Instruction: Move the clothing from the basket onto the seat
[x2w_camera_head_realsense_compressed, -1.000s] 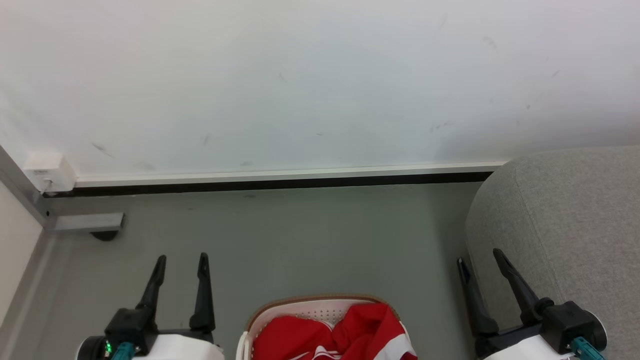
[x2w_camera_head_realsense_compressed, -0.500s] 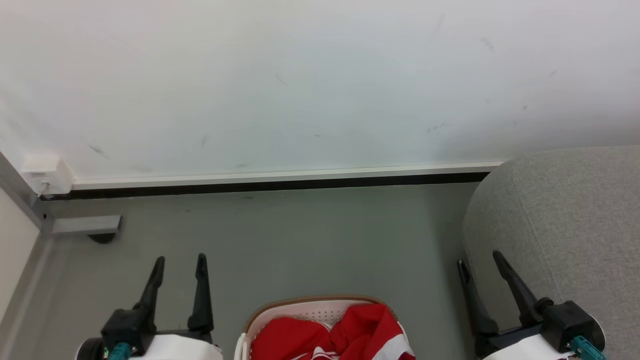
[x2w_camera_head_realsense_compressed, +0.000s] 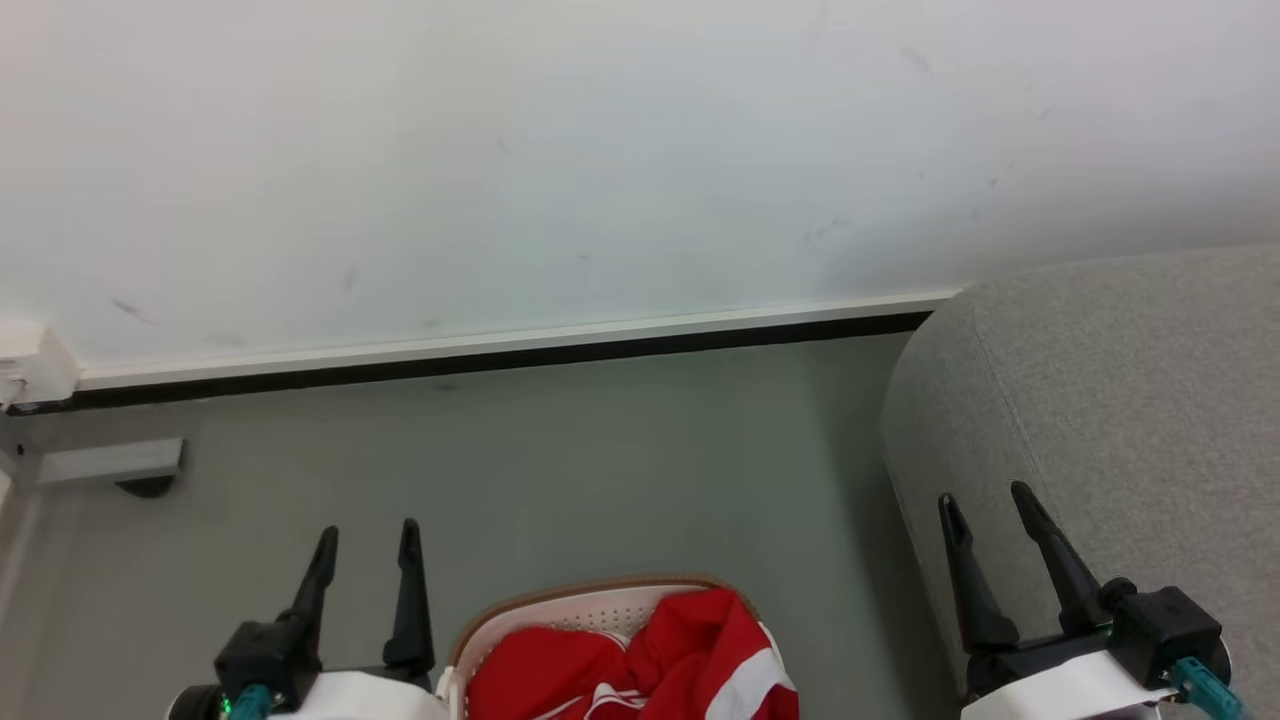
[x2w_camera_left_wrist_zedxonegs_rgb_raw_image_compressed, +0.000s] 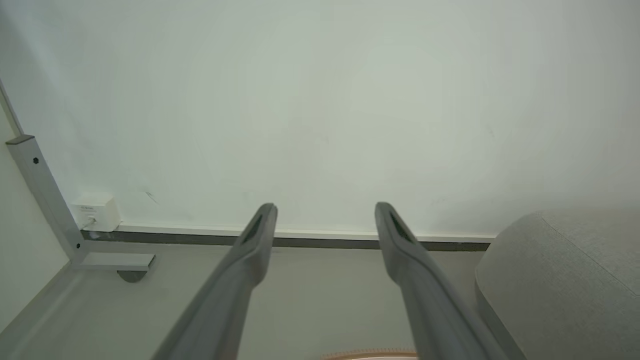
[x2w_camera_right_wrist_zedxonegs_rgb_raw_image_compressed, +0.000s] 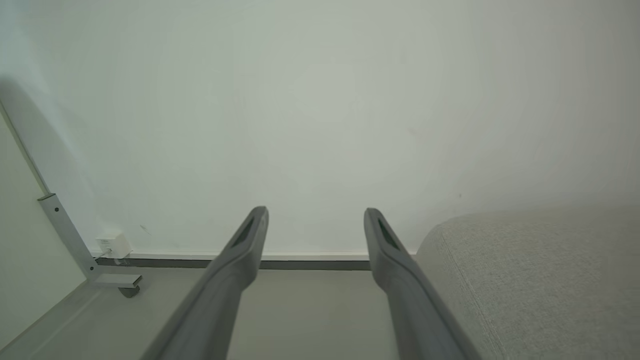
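Observation:
Red clothing (x2w_camera_head_realsense_compressed: 640, 665) with white stripes lies bunched in the white basket (x2w_camera_head_realsense_compressed: 540, 610), whose brown rim (x2w_camera_left_wrist_zedxonegs_rgb_raw_image_compressed: 370, 355) shows at the bottom middle of the head view. The grey seat (x2w_camera_head_realsense_compressed: 1120, 400) fills the right side, also in the left wrist view (x2w_camera_left_wrist_zedxonegs_rgb_raw_image_compressed: 565, 280) and the right wrist view (x2w_camera_right_wrist_zedxonegs_rgb_raw_image_compressed: 540, 275). My left gripper (x2w_camera_head_realsense_compressed: 366, 540) stands open just left of the basket, holding nothing. My right gripper (x2w_camera_head_realsense_compressed: 986, 500) stands open in front of the seat's side. Both wrist views show open, empty grippers (x2w_camera_left_wrist_zedxonegs_rgb_raw_image_compressed: 325, 210) (x2w_camera_right_wrist_zedxonegs_rgb_raw_image_compressed: 315, 214).
A white wall with a dark skirting strip (x2w_camera_head_realsense_compressed: 500, 355) runs across the back. A white socket box (x2w_camera_head_realsense_compressed: 30, 365) and a grey metal frame foot (x2w_camera_head_realsense_compressed: 110, 462) sit at the far left. Grey floor (x2w_camera_head_realsense_compressed: 600, 470) lies between basket and wall.
The whole head view has shifted left and slightly up, so the camera has turned to the right. The right gripper's fingers look a little higher; the clothing lies as before.

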